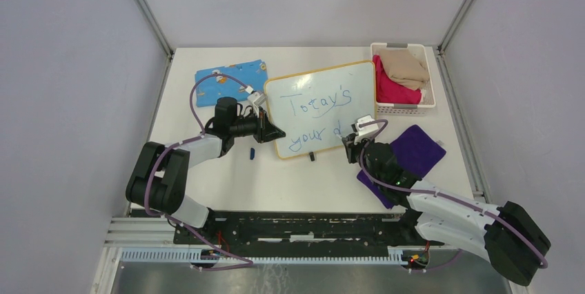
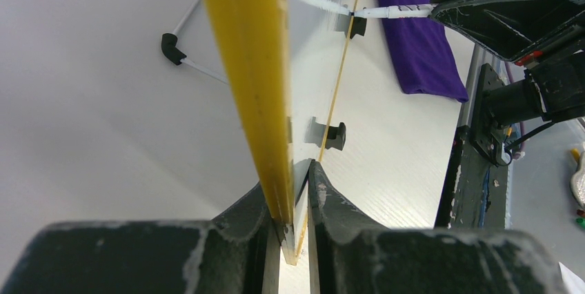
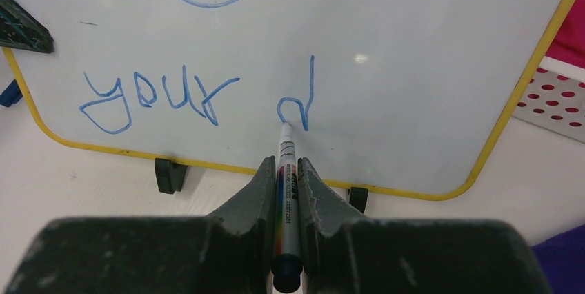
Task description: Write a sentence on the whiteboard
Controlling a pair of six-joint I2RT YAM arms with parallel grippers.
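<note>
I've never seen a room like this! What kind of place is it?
Probably a robot testing lab, not a classroom. A left arm and a right arm are fixed at the edge of a white table, boxed in by plain grey walls, with a whiteboard for practice.

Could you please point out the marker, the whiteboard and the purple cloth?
marker [image 3: 286,152], right wrist view, barrel behind the tip.
whiteboard [image 1: 360,81], top external view, bare upper-right face.
purple cloth [image 1: 416,149], top external view, its middle.
</note>
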